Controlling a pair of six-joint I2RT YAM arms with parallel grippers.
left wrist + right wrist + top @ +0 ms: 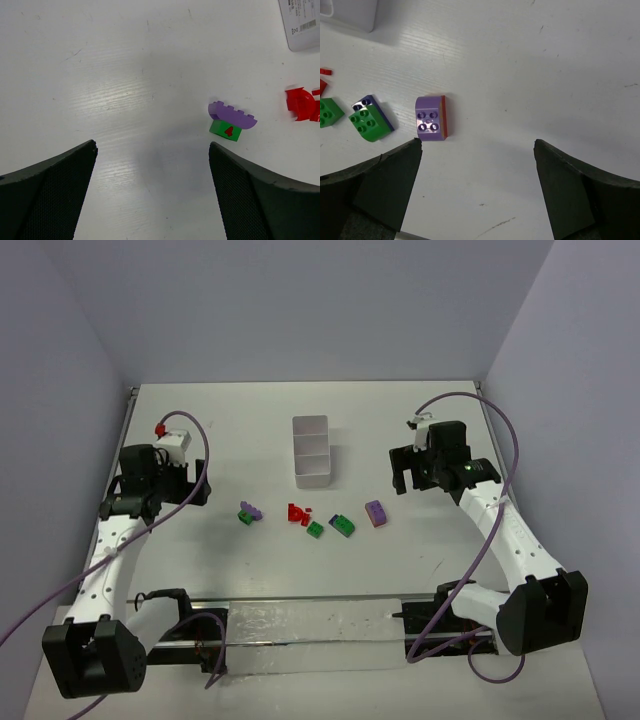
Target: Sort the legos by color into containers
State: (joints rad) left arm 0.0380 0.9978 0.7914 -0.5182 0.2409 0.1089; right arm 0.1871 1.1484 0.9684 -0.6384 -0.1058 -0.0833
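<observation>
White tabletop [240, 430], grey walls behind. At its middle stands my white three-compartment plastic tray [311, 450]. The small plastic legos [315, 529] lie scattered just nearer me than it: purple arch on green brick [230, 122], red pieces [298, 512], green-and-blue brick [369, 120], purple brick [431, 119]. My left gripper [152, 150] hangs left of the tray and my right gripper [477, 145] right of it, both gaping wide, gripping nothing.

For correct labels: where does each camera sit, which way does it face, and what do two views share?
Top external: above and behind, looking down on the table, tray and legos; left arm and right arm show.
Left wrist: on the left arm, facing down at purple-over-green legos; open jaws show.
Right wrist: on the right arm, facing down at a purple lego; open jaws show.
Both wrist views share a tray corner.
</observation>
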